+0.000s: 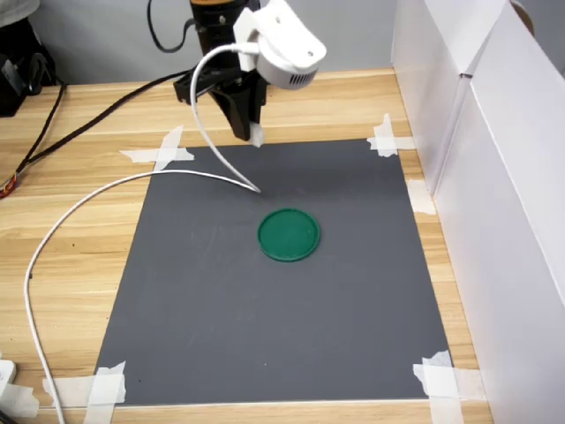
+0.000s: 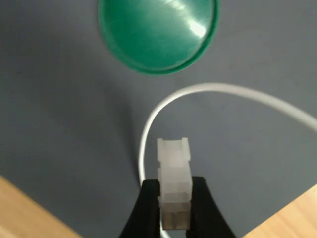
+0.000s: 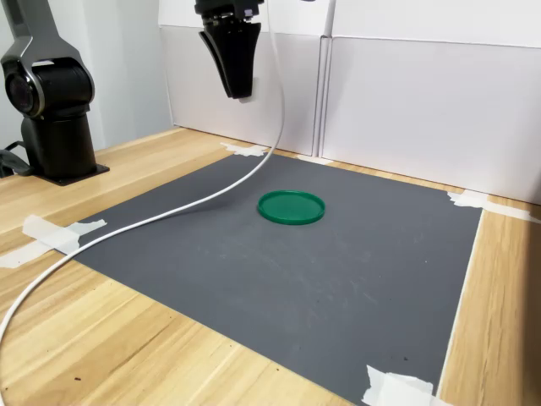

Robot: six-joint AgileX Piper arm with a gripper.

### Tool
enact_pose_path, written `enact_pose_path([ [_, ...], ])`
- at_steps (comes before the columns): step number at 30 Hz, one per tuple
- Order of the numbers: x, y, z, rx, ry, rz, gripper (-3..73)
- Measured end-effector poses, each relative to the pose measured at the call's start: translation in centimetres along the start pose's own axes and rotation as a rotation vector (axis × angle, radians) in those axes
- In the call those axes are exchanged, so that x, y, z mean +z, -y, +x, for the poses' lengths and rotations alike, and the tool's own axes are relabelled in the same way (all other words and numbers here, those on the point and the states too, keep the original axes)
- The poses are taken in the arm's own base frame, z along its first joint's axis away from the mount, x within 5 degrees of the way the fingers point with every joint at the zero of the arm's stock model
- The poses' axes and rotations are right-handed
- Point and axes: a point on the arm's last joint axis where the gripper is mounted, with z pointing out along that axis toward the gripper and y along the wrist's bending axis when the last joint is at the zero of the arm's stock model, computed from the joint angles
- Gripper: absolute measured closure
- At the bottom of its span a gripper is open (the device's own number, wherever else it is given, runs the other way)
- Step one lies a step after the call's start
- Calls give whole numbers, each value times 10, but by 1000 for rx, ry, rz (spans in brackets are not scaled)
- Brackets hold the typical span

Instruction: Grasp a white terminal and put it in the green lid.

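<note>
My gripper (image 2: 173, 210) is shut on a white terminal (image 2: 173, 171), a small translucent plastic block that sticks out past the black fingertips. In both exterior views the gripper (image 1: 250, 131) (image 3: 238, 89) hangs high above the far part of the dark grey mat, with the terminal (image 1: 257, 136) a pale speck at its tip. The green lid (image 1: 289, 234) (image 3: 291, 206) (image 2: 158, 32) lies flat near the mat's middle, apart from the gripper and with nothing in it.
A white cable (image 1: 106, 190) (image 3: 161, 220) (image 2: 223, 91) loops down from the wrist camera housing (image 1: 284, 44) across the mat (image 1: 265, 300). White panels (image 1: 494, 150) stand along the first exterior view's right. The arm's black base (image 3: 51, 93) is at the second exterior view's left.
</note>
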Motion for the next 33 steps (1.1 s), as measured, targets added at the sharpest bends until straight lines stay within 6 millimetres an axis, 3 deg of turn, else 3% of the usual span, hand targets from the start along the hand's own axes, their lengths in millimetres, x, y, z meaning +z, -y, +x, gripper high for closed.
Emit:
enact_pose_path([
  [6, 26, 22, -21, 57, 7, 6, 610],
  [14, 74, 30, -31, 21, -23, -67, 610],
  [26, 105, 5, -55, -47, -65, -118, 610],
  [33, 118, 6, -53, -42, -140, -87, 610],
])
